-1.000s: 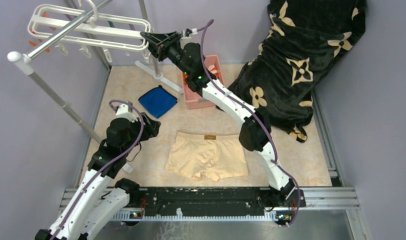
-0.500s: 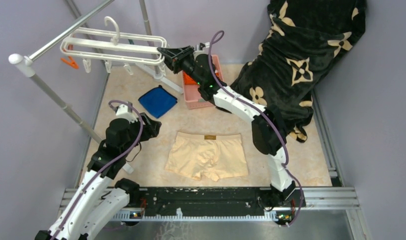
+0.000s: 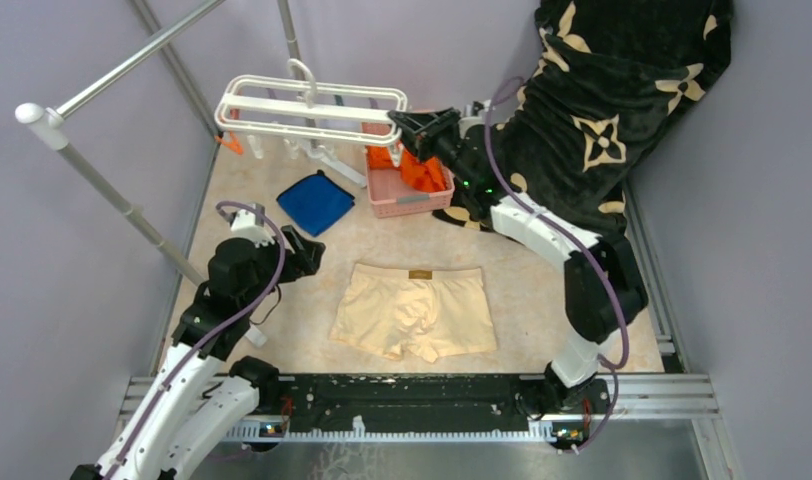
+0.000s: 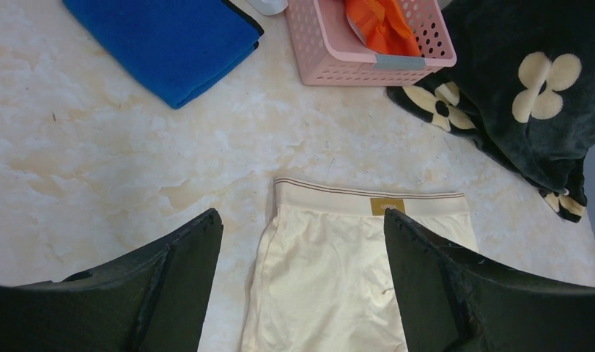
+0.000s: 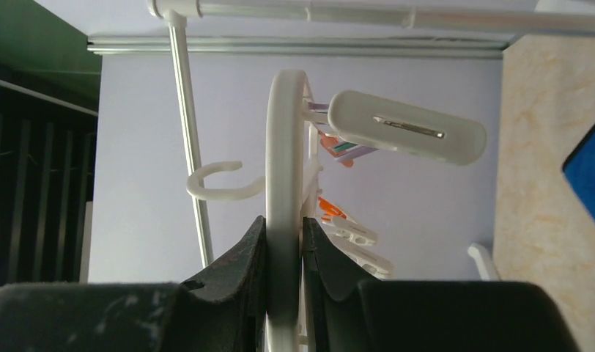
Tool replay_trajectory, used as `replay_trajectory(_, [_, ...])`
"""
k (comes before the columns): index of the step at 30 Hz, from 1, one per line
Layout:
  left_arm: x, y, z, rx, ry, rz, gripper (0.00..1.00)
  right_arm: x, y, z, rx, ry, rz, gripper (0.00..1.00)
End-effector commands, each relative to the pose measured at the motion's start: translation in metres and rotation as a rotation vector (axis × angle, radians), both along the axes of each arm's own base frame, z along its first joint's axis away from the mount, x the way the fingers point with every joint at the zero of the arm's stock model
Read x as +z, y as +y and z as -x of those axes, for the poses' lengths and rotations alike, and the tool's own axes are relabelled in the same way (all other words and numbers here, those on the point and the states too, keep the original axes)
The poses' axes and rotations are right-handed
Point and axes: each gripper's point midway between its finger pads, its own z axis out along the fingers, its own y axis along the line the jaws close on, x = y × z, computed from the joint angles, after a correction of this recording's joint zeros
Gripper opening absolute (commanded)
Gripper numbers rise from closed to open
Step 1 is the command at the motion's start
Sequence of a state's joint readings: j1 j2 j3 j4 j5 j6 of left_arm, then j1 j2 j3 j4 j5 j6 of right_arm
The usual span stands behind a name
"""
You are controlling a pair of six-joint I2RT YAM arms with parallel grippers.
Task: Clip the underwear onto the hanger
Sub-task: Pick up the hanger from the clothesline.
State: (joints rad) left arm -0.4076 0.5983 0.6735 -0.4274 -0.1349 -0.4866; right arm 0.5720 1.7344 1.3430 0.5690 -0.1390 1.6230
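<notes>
Finished in white on the long link shells of the left arm [image 3: 177, 382] and the right arm [image 3: 537, 225]; black on the bulky joint housings at elbow and wrist. Routed with 1 purple cable [image 3: 247, 204] per arm, looping loosely outside the links. Fitted with 2 matte black, rough-textured fingers [image 4: 174, 293] on the left gripper [image 4: 302, 286] and likewise on the right gripper [image 5: 283, 271]. Lit by small green indicator lights [image 3: 469, 183] on the right arm, upper centre of the overhead view. Mounted on black bases [image 3: 254, 372] at the bottom of that view.

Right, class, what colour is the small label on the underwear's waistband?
Golden brown label on the underwear; left wrist view shows it best.
</notes>
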Motion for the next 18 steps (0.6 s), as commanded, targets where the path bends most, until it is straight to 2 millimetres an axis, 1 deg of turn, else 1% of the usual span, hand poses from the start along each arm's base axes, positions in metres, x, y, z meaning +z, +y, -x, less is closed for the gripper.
replay_trajectory(1, [0.023,0.000,0.002,-0.027,-0.081,-0.001,0.87,0.104,-0.064,0.054,0.009,-0.308,-0.141,0.00])
replay_trajectory(4, [0.025,-0.003,0.003,-0.063,-0.108,-0.016,0.88,0.087,-0.091,0.059,0.000,-0.308,-0.090,0.00])
replay_trajectory(5, [0.026,-0.004,0.003,-0.072,-0.115,-0.019,0.89,0.075,-0.105,0.057,-0.020,-0.295,-0.063,0.00])
replay_trajectory(6, [0.029,-0.007,0.003,-0.088,-0.126,-0.017,0.89,0.069,-0.116,0.059,-0.028,-0.291,-0.044,0.00])
replay_trajectory(9, [0.037,-0.018,0.004,-0.156,-0.180,-0.011,0.89,0.055,-0.151,0.068,-0.052,-0.289,-0.001,0.00])
replay_trajectory(10, [0.040,-0.020,0.003,-0.169,-0.203,-0.005,0.89,0.055,-0.163,0.075,-0.062,-0.299,0.009,0.00])
replay_trajectory(11, [0.043,-0.022,0.002,-0.176,-0.227,-0.003,0.89,0.050,-0.174,0.078,-0.071,-0.293,0.024,0.00])
replay_trajectory(14, [0.049,-0.021,-0.004,-0.177,-0.307,-0.021,0.90,0.033,-0.199,0.088,-0.063,-0.272,0.064,0.00])
replay_trajectory(17, [0.057,-0.023,-0.006,-0.202,-0.430,-0.057,0.90,0.018,-0.220,0.100,-0.034,-0.250,0.061,0.00])
replay_trajectory(18, [0.062,-0.024,-0.006,-0.211,-0.484,-0.065,0.90,0.012,-0.224,0.102,-0.034,-0.241,0.062,0.00])
